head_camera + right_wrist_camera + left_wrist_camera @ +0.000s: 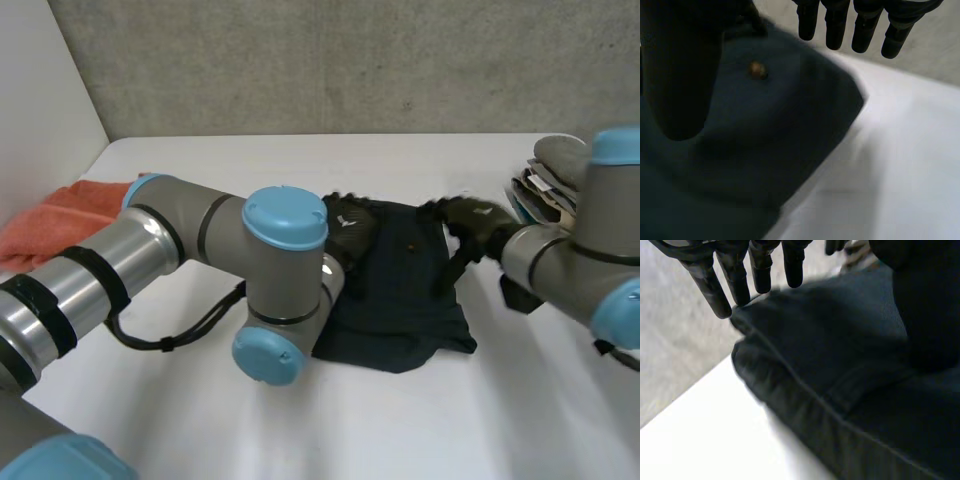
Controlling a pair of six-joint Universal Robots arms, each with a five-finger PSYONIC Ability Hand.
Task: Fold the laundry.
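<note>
Hands: left hand [760, 267] and right hand [835, 22] both have straight fingers and hold nothing. Each is poised at a far corner of the dark navy cloth garment [400, 290], which lies mid white counter [450, 420]. Looks like fold setup to me. Next they'd need to pinch those corners.

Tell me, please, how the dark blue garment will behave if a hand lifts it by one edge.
Probably floppy: the dark blue garment lies flat with soft wrinkles, so it would likely drape and sag. Its thick seam suggests sturdy, somewhat heavy cloth. It should not roll or tip.
</note>
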